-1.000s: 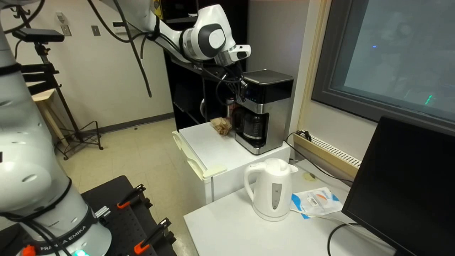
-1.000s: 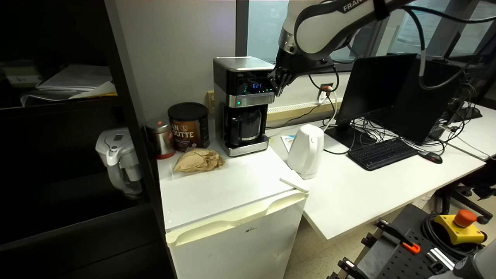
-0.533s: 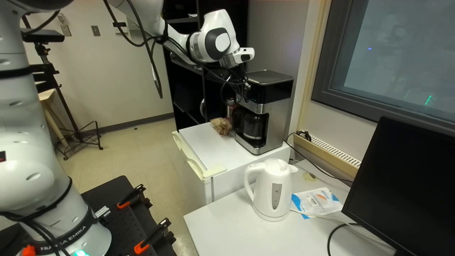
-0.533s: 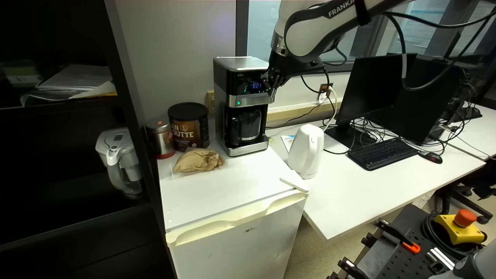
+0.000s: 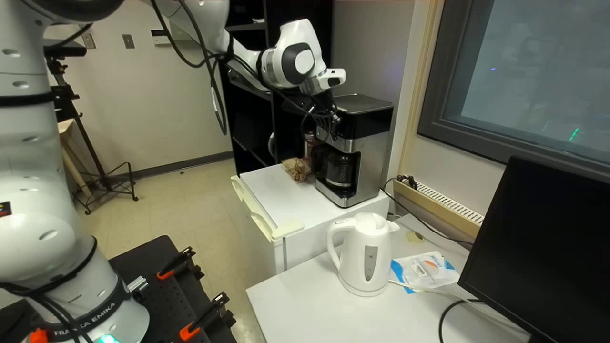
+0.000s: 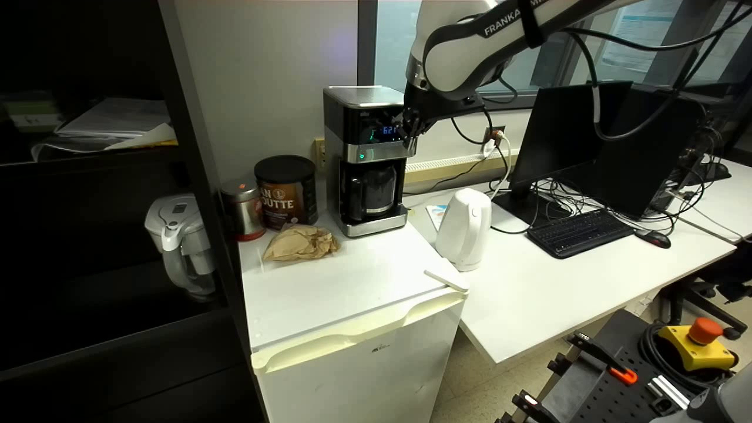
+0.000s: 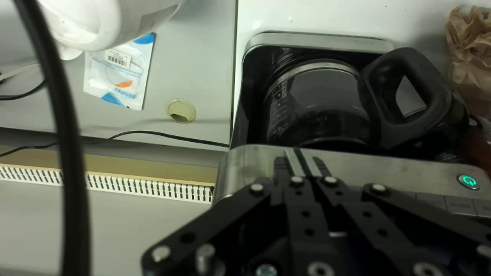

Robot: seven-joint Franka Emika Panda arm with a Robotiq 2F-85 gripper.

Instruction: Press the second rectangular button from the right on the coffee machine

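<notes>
The coffee machine point(image 5: 371, 157) is black and steel. In an exterior view point(image 6: 382, 154) its lit display point(image 6: 388, 130) shows on the upper front panel. In the wrist view its steel band point(image 7: 391, 174) runs across, with grey rectangular buttons point(image 7: 460, 206) along the lower edge at right. My gripper point(image 7: 299, 163) is shut and empty, its fingertips over the band near its left end. The gripper also shows in both exterior views point(image 5: 333, 131) point(image 6: 409, 132), at the right part of the front panel. It hides the right-hand buttons. I cannot tell whether the tips touch the panel.
A glass carafe point(image 7: 322, 99) sits inside the machine. The machine stands on a white mini fridge point(image 6: 341, 299). A paper bag point(image 6: 302, 242), a coffee can point(image 6: 286, 191) and a steel canister point(image 6: 244, 211) are beside it. A white kettle point(image 5: 364, 257) and a monitor point(image 5: 548, 247) stand on the desk.
The arm has moved toward the coffee machine and slightly down. In the exterior views the gripper has shifted slightly over the right part of the front panel, covering a little more of it.
</notes>
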